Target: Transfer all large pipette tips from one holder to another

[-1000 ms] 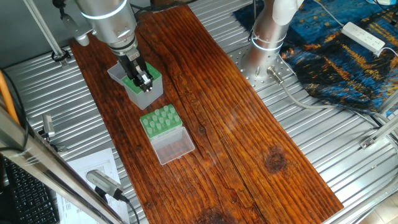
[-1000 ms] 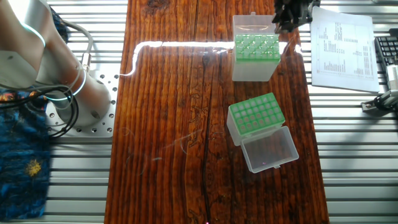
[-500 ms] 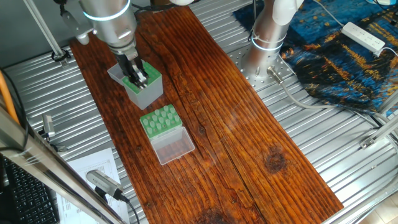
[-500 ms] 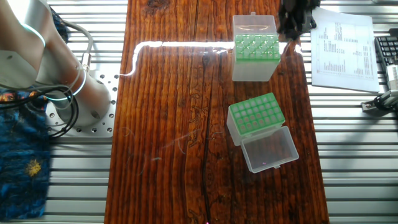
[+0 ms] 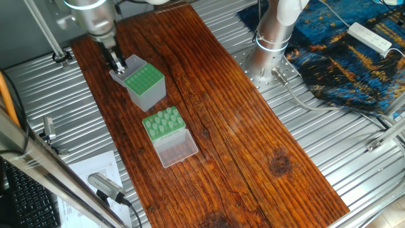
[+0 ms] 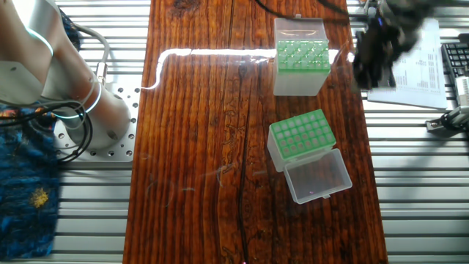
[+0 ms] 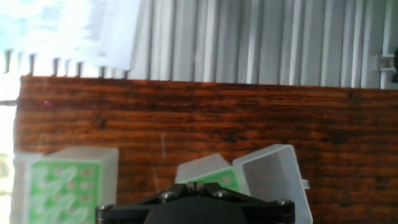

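One fixed view shows the grey-sided holder [image 5: 145, 83] with its green hole-grid top. The other green-topped box [image 5: 163, 122] keeps its clear lid [image 5: 176, 147] open. Whether the blurred gripper [image 6: 374, 59] holds anything, I cannot tell.

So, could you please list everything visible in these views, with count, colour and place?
Wooden board: one, dark brown, on the ribbed metal table.
Tall grey-sided box with green hole plate: one, far end of board.
Clear-sided box with green top and clear hinged lid: one, mid-board, lid open.
Pale pipette tips: several, standing in the mid-board box.
Printed sheet: one, white, beside board.
Power strip: one, white, on blue patterned cloth.
Second robot base: one, silver.
Gripper: black, beside tall box.
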Motion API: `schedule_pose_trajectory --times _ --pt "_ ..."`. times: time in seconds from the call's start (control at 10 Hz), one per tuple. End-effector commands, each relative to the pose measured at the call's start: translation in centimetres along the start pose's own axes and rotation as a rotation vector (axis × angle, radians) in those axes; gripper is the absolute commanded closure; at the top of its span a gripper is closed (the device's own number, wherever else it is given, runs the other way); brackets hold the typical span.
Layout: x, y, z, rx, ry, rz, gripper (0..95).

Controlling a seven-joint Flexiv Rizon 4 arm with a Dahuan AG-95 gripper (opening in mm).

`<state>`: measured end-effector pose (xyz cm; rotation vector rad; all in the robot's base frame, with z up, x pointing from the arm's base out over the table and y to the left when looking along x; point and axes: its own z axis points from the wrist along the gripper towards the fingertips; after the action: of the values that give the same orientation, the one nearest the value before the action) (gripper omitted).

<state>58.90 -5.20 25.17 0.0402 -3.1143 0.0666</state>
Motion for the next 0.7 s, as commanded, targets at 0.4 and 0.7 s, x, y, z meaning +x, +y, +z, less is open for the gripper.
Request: schedule_pose_trajectory --times 0.4,0.7 --pt "-0.42 -0.90 1.80 -0.044 -0.030 -0.051 95.0" --pt "-0.35 -0.77 1.59 -0.040 -0.017 -0.017 95.0"
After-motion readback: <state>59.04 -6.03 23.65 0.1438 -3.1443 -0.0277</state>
